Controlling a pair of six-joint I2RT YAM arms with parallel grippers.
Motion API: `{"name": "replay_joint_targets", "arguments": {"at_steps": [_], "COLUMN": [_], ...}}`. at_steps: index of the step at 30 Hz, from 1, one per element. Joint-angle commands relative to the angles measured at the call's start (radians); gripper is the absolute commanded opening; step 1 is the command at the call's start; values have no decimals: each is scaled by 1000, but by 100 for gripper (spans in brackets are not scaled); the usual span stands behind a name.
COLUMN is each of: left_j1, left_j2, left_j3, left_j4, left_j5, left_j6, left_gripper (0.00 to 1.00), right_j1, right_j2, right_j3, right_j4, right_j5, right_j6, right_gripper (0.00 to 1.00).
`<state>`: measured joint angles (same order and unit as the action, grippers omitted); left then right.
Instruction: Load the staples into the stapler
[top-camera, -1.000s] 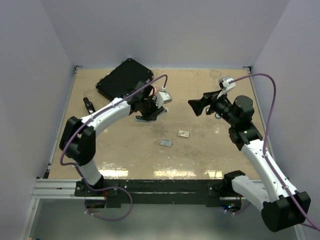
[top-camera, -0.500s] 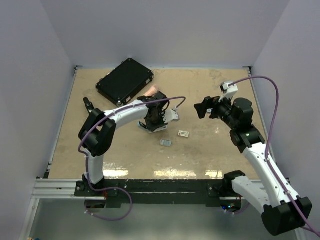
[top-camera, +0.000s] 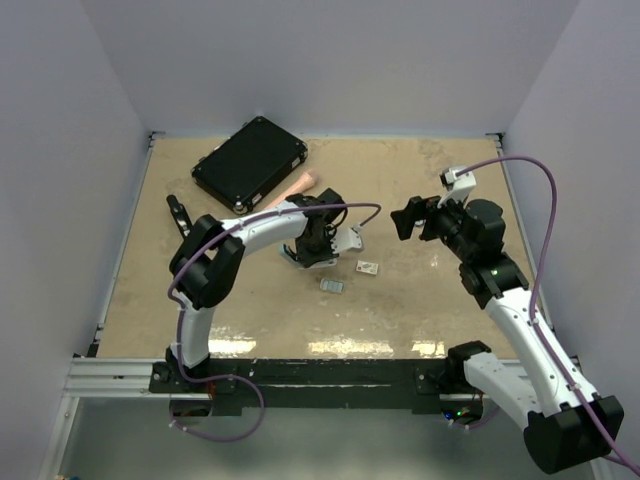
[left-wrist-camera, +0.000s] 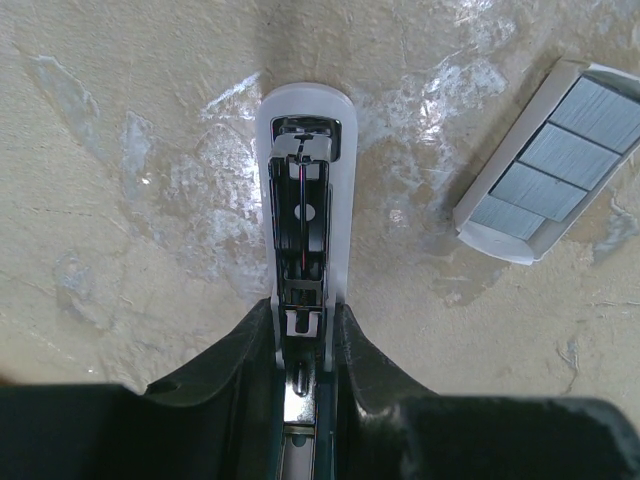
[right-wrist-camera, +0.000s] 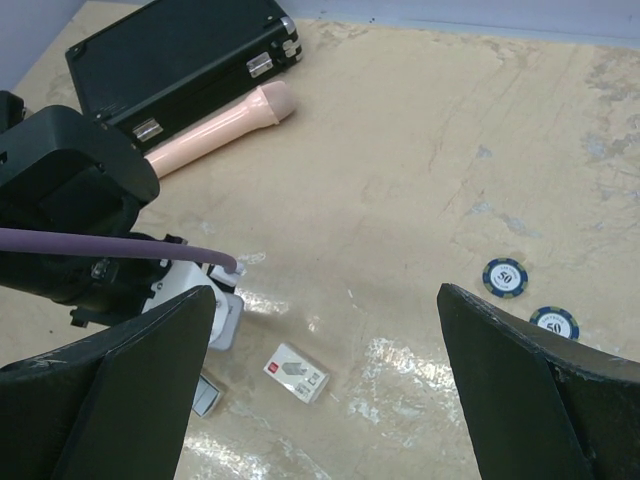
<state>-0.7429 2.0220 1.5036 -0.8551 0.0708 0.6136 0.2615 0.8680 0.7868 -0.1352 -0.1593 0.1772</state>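
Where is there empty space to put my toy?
Bare: the far middle, between the black case and the chips; also the near left corner beside the left arm. Crowded: the middle, around the stapler, staples and little box.

Left arm (top-camera: 255, 228) just behind staples (top-camera: 332, 286); box (top-camera: 367, 267) beside

left end effector (left-wrist-camera: 300, 335): clamped | right end effector (right-wrist-camera: 325, 300): wide open
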Motion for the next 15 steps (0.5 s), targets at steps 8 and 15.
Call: {"name": "replay_joint_targets", "arguments": {"at_steps": [8,15], "left_j1": [-27,-27], "left_j2": [-45,-97], "left_j3": [0,-11], "left_j4": [4,27], "left_j5": [-31,-49], "left_j6": [14,-1], "left_gripper": [38,64], "right_j1": [-1,1], "right_j2": [-4,-18], "right_j3": [-6,-8], "right_j4": [37,31], "right_j5": [4,-6], "right_j6": [1,-1], "right_gripper": [99,99]}}
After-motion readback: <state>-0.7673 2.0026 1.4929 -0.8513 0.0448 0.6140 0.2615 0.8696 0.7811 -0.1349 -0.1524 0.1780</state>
